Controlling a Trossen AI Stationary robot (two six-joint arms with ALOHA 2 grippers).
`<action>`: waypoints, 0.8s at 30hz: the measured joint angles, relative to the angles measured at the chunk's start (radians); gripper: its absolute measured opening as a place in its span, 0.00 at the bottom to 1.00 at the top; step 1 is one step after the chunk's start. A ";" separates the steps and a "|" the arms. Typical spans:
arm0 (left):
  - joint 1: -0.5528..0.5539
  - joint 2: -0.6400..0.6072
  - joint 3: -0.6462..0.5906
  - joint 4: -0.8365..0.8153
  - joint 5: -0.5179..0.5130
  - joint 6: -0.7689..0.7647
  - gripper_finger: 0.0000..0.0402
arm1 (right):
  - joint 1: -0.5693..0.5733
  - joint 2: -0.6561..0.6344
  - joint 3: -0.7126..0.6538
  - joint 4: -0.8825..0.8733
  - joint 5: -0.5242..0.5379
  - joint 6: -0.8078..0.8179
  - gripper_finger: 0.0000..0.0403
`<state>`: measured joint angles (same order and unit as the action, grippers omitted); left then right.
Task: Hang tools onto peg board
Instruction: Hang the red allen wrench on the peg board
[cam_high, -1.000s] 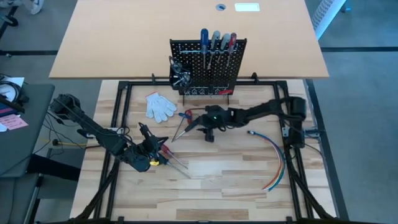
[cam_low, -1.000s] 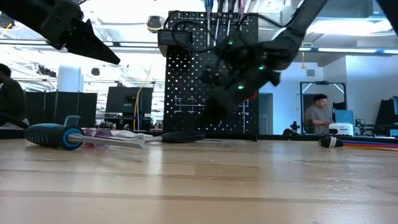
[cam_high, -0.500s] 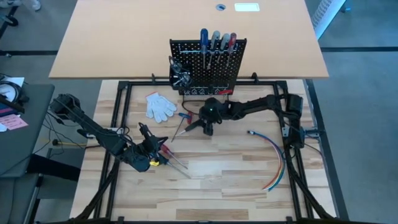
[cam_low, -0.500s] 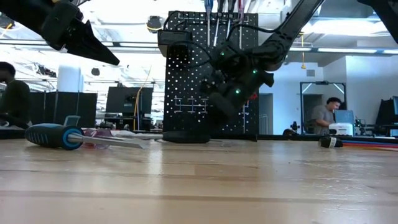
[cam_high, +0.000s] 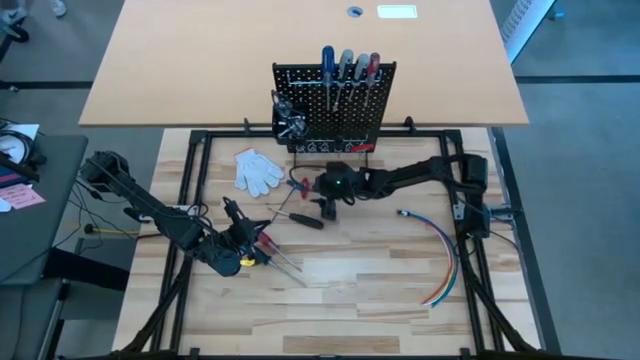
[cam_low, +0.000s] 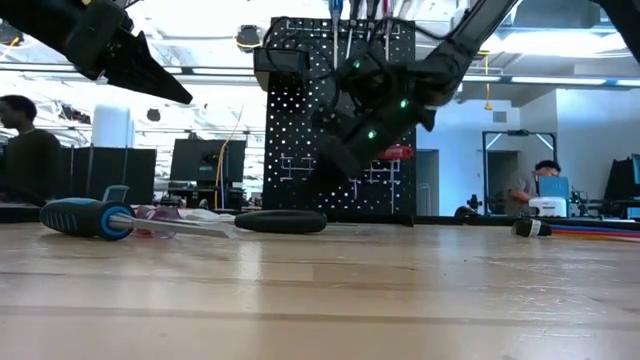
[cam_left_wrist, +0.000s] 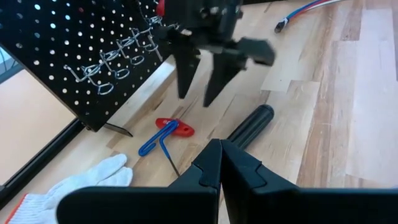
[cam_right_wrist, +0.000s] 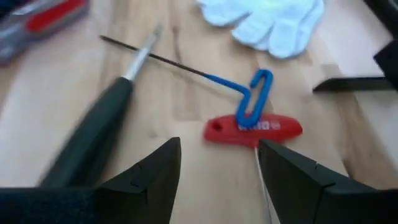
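While white gloves (cam_high: 258, 170) lie nearby, the black-handled screwdriver (cam_high: 303, 219) sits beside the peg board (cam_high: 335, 110).

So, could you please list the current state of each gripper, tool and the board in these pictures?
Right gripper: open, empty, above the table.
Left gripper: shut, empty.
Black-handled screwdriver: lying loose on the wooden table.
Red and blue T-handle keys: lying crossed.
Black perforated peg board: upright, four screwdrivers hung.
White gloves: lying flat.

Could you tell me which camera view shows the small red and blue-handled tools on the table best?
The right wrist view: the red and blue tools lie close and unobstructed. The left wrist view shows them farther off; the high view tiny; the low view not recognisably.
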<state>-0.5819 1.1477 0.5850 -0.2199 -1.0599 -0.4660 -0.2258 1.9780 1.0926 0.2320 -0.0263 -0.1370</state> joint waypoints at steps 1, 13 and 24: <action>0.000 0.000 0.000 0.000 0.000 0.000 0.00 | -0.008 0.012 0.000 0.013 0.002 0.010 0.55; 0.000 0.000 0.001 0.000 0.000 0.000 0.00 | -0.063 0.135 0.063 -0.006 0.002 0.028 0.40; 0.000 0.000 0.001 -0.006 0.008 -0.002 0.00 | 0.028 0.109 0.054 -0.118 0.076 0.063 0.02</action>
<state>-0.5816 1.1477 0.5861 -0.2259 -1.0519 -0.4677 -0.1974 2.0871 1.1466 0.1135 0.0497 -0.0740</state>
